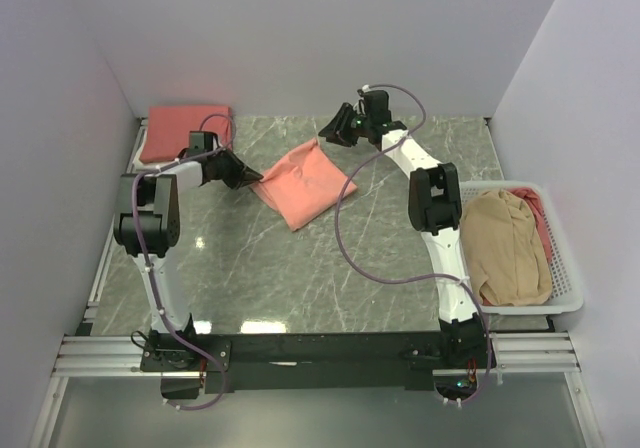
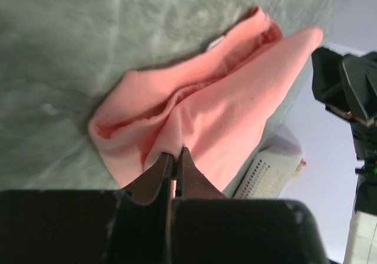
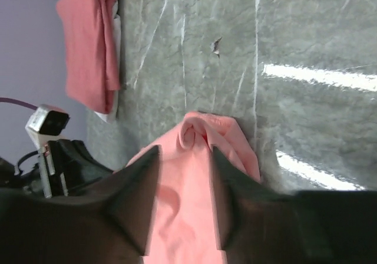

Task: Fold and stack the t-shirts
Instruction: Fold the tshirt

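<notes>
A salmon-pink t-shirt (image 1: 305, 183) lies loosely folded in the middle of the table. My left gripper (image 1: 250, 176) is shut on its left edge; in the left wrist view the fingertips (image 2: 175, 152) pinch a fold of the pink cloth (image 2: 230, 93). My right gripper (image 1: 332, 134) is open at the shirt's far corner; in the right wrist view the jaws (image 3: 184, 152) stand wide apart on either side of the bunched corner (image 3: 197, 128). A folded salmon-pink stack (image 1: 188, 128) sits at the back left, also in the right wrist view (image 3: 88, 46).
A white lattice basket (image 1: 566, 268) at the right edge holds a tan-beige shirt (image 1: 505, 243) and a pink one (image 1: 541, 218). Walls close the table on the left, back and right. White cloth (image 3: 116, 37) shows under the back-left stack.
</notes>
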Robot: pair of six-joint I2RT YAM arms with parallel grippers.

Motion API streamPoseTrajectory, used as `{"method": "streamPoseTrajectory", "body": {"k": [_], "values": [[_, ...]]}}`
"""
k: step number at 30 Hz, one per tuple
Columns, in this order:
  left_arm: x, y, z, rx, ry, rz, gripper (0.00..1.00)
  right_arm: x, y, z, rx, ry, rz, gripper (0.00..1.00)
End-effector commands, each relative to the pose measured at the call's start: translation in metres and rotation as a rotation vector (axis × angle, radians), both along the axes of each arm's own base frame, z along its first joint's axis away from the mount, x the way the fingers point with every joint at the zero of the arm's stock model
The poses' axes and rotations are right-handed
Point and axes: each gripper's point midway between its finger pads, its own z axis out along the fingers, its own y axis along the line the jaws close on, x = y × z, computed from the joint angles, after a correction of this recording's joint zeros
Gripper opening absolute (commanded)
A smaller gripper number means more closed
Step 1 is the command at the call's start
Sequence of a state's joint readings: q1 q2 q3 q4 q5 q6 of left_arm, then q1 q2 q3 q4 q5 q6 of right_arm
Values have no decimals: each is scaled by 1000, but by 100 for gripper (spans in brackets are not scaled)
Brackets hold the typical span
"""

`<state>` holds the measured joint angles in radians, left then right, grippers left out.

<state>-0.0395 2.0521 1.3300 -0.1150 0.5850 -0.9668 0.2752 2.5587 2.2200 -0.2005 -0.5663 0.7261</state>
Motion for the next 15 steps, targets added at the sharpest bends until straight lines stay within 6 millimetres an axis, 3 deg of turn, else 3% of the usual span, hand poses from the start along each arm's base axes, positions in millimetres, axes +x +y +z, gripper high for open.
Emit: {"method": "streamPoseTrajectory", "body": {"k": [1,4,9,11,15], "values": [[16,14,30,15,-112,47,1,4,7,53,20,-130,3,52],[15,15,24,14,-101,61,1,-6,-3,55,-37,-137,0,53],[9,18,16,8,-92,96,1,-45,-18,49,-69,-121,-21,51],[7,19,11,15,-78,104,1,-62,-19,46,-61,-117,-16,51],[4,21,2,25,-62,117,1,-89,-2,33,-71,-80,26,49]]}}
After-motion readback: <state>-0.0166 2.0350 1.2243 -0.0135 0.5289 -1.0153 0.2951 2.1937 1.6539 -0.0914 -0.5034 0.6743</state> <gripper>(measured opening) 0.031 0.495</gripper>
